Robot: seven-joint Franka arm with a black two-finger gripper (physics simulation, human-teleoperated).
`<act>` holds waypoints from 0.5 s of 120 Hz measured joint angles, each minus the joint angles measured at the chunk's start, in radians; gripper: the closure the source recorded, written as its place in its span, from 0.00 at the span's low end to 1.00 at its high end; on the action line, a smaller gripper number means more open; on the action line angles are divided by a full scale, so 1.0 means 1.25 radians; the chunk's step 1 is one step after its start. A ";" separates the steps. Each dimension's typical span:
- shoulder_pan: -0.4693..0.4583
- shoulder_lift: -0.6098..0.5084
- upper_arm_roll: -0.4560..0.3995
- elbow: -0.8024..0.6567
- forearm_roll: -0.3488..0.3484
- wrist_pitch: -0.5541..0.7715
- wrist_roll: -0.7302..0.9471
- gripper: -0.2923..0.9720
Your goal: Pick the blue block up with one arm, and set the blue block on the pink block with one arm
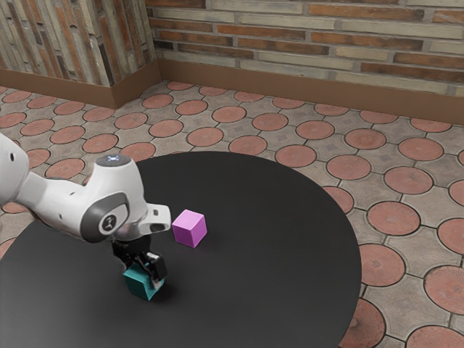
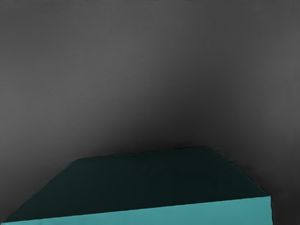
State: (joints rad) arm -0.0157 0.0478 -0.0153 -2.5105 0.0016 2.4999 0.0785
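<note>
Directly under the gripper [image 1: 145, 267] sits the blue block [image 1: 140, 284], seemingly resting on the table [image 1: 290, 239]; whether the gripper has clamped it I cannot tell. Lifting it and stacking it on the pink block [image 1: 189, 228], near the gripper, remain to be done.

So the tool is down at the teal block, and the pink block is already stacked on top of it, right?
Not quite. The pink block is not stacked on the teal block; it stands by itself on the black table, apart from it, as the exterior view shows. The tool is indeed down at the teal block.
</note>
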 joint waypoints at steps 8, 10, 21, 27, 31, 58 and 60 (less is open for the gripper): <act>0.000 0.000 0.000 -0.001 0.000 0.002 0.005 0.30; 0.000 0.000 0.000 -0.001 0.000 0.002 0.006 0.32; 0.004 0.000 0.000 -0.001 0.000 0.004 0.011 0.39; 0.006 0.000 0.001 -0.001 0.001 0.004 0.014 0.42; 0.006 0.000 0.001 -0.001 0.002 0.005 0.015 0.43; 0.001 -0.007 0.002 0.026 0.013 0.000 0.017 0.47; 0.000 -0.008 0.002 0.032 0.014 -0.003 0.017 0.47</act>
State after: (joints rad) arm -0.0153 0.0381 -0.0131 -2.4708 0.0196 2.4966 0.1000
